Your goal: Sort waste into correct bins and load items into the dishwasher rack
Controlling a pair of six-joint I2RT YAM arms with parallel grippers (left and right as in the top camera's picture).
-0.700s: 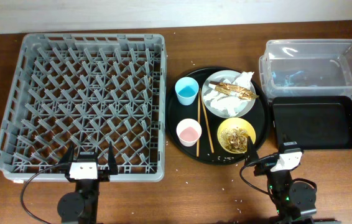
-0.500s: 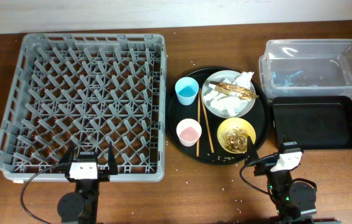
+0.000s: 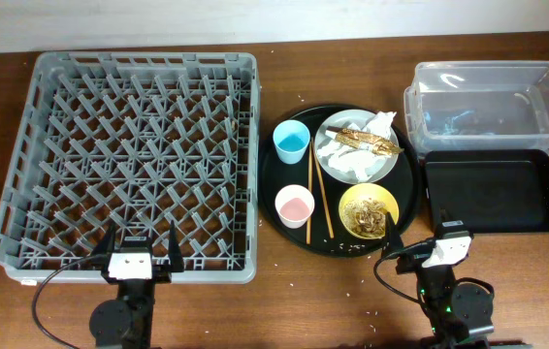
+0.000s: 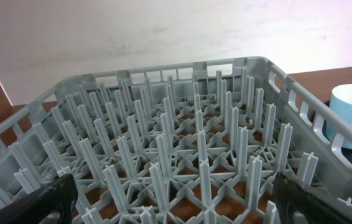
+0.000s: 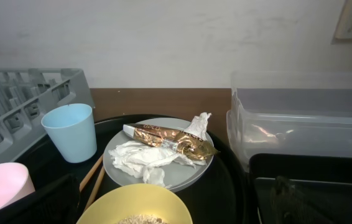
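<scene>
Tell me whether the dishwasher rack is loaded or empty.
Empty of dishes: the dishwasher rack shows only bare pegs in the overhead and left wrist views.

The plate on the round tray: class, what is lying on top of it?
On the plate lie crumpled white napkins, with a gold foil wrapper across them. Whatever sits beneath the napkins and wrapper is covered, so it cannot be seen.
</scene>
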